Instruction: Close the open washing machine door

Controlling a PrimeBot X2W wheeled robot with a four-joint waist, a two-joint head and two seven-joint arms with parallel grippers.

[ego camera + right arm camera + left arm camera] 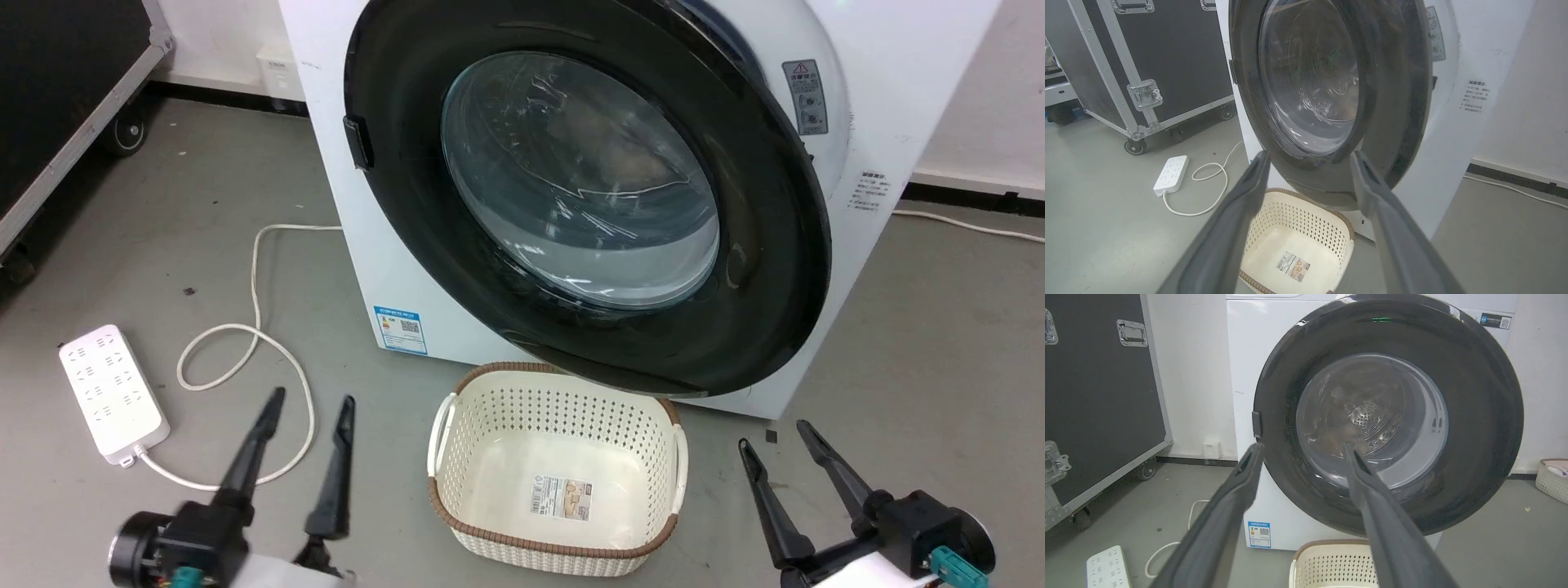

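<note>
Washing machine door: ajar on the washing machine, latch edge leftward, hinge right. Power strip on floor. Left gripper: parted, empty, low. Basket: under door's lower rim. Right gripper: parted, empty; likely waiting to push.

**Hidden, Cropped, Unreadable**

Cropped by the top edge, far beyond both pairs of jaws: door. Partly hidden under its lower rim, between the two pairs: basket back wall. Too hazy behind the door to identify: brownish mass. Too small to read, beyond the left jaws: sticker. Cropped further left: case.
</note>
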